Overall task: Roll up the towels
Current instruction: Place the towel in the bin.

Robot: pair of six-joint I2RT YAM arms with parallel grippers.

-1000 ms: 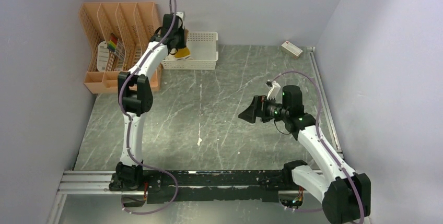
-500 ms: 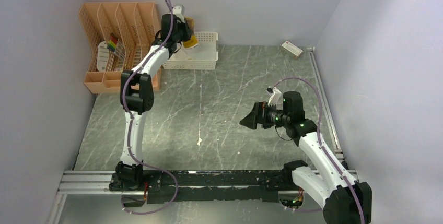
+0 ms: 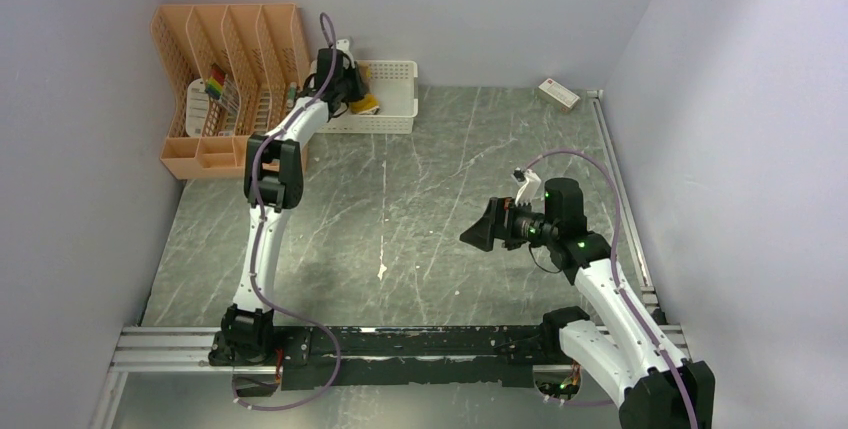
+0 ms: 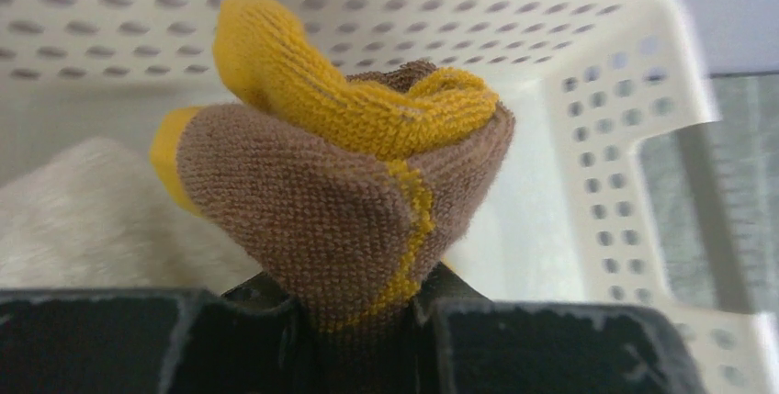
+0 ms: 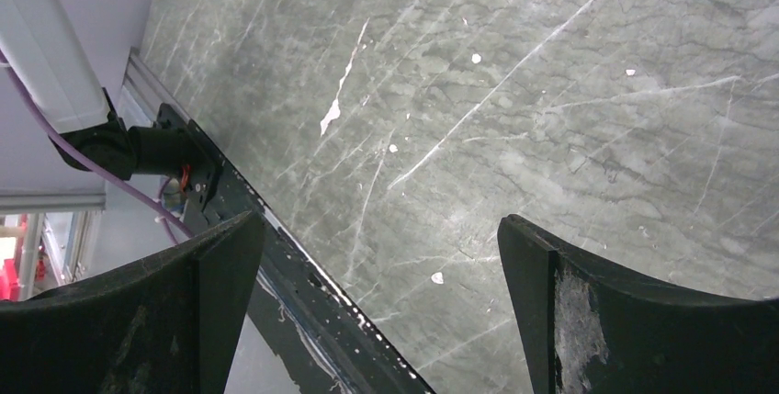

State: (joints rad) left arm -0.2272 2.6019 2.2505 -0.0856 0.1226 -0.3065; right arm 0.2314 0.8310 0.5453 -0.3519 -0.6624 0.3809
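Observation:
My left gripper (image 3: 352, 95) is shut on the mustard-yellow towel with brown patches (image 4: 340, 183), bunched up and held inside the white lattice basket (image 4: 625, 128). The towel shows as a small yellow patch in the top view (image 3: 366, 104). The white towel (image 4: 83, 219) lies in the basket to the left of it; its stripe is hidden. My right gripper (image 3: 478, 229) is open and empty, held above the grey marble table (image 3: 420, 189), far from both towels.
An orange slotted organiser (image 3: 215, 74) with small items stands at the back left, next to the basket (image 3: 395, 89). A small white box (image 3: 558, 94) lies at the back right. The black base rail (image 3: 400, 349) runs along the near edge.
My left gripper came down with the yellow towel into the basket. My right arm drew back slightly toward the near edge, still open.

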